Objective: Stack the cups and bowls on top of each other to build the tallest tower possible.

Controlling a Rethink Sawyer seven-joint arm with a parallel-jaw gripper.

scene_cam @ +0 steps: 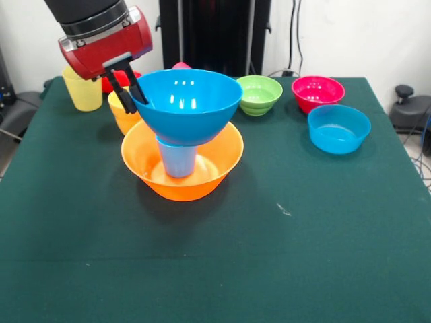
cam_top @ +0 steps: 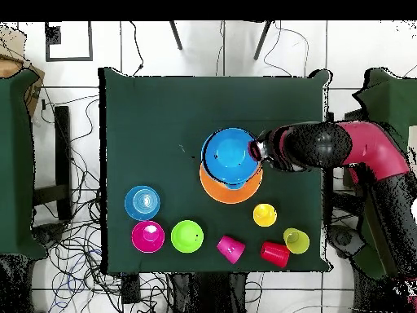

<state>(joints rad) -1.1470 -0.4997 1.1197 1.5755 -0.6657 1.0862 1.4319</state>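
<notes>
Large orange bowl sits upright on the green bench, near its middle. Light blue cup stands upright inside it. Large blue bowl is held above that cup, upright, tilted slightly. Gripper pinches the blue bowl's rim on the side nearest the orange cup, one finger inside the rim, one outside.

Orange cup upright just behind the stack. Yellow cup upright near the bench corner; red cup beside it, mostly hidden by the arm. Pink cup lies on its side in the overhead view.

Green bowl, magenta bowl and small blue bowl stand apart from the stack, all upright, empty.
</notes>
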